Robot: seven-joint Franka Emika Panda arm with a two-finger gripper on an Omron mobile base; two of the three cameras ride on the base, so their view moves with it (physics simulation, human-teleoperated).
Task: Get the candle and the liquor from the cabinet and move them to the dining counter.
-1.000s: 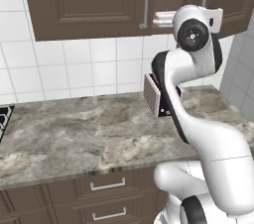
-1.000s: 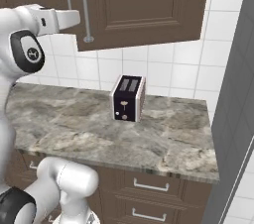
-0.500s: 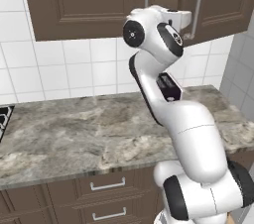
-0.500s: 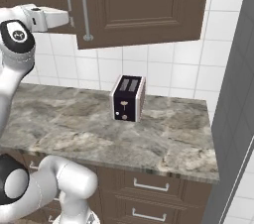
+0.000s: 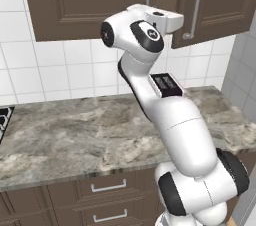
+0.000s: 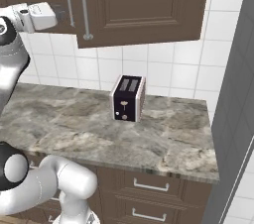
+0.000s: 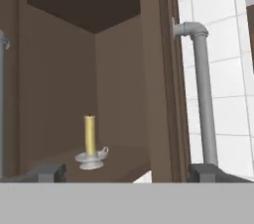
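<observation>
Currently gripper [image 7: 126,172] spread wide, holding nothing, facing the cabinet [image 7: 59,84] interior where the candle [image 7: 90,143] stands upright on the shelf; risk: reaching in could clip the door [image 7: 158,79] edge or topple the slim candle.
</observation>
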